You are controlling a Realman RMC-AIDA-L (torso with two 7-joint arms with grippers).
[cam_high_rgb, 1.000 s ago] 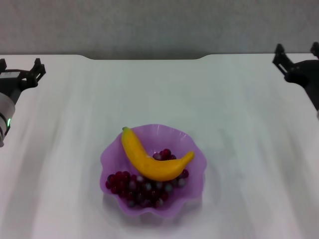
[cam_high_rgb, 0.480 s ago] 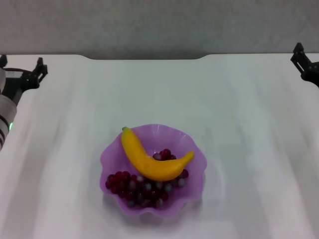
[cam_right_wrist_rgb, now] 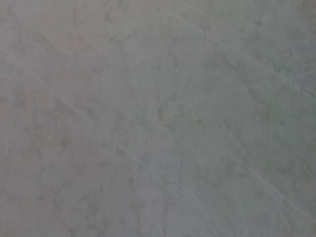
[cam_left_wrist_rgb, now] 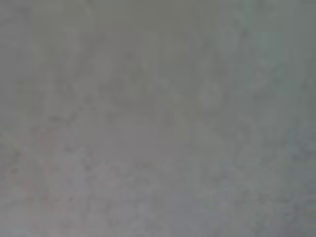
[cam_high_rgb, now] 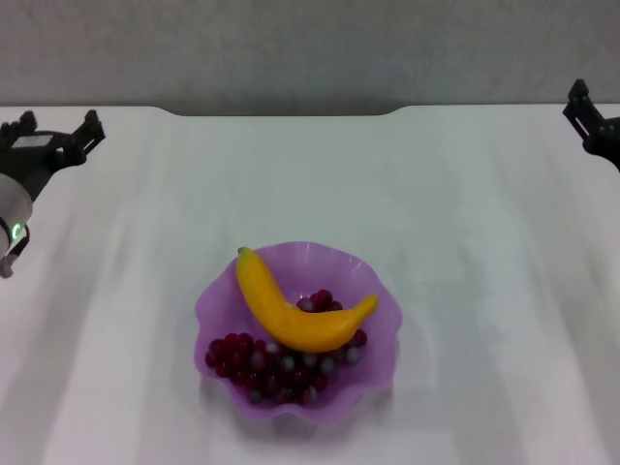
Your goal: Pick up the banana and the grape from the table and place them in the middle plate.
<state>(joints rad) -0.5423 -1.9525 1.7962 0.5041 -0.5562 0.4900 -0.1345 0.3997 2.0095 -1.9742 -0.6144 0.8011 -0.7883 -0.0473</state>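
Already in the middle plate (cam_high_rgb: 211, 302) on the table (cam_high_rgb: 465, 213): banana (cam_high_rgb: 291, 315) lying across the grape (cam_high_rgb: 276, 366) bunch. Task judged complete; nothing more to fetch, only parking. Left gripper (cam_high_rgb: 53, 136) far left, spread, holding nothing. Right gripper (cam_high_rgb: 587, 111) at far right edge, jaws open. No brands, labels or writing legible anywhere.

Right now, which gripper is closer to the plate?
Left, though both are far off. The left gripper sits at the table's far left edge, behind and left of the middle plate. The right gripper is at the far right edge, farther away.
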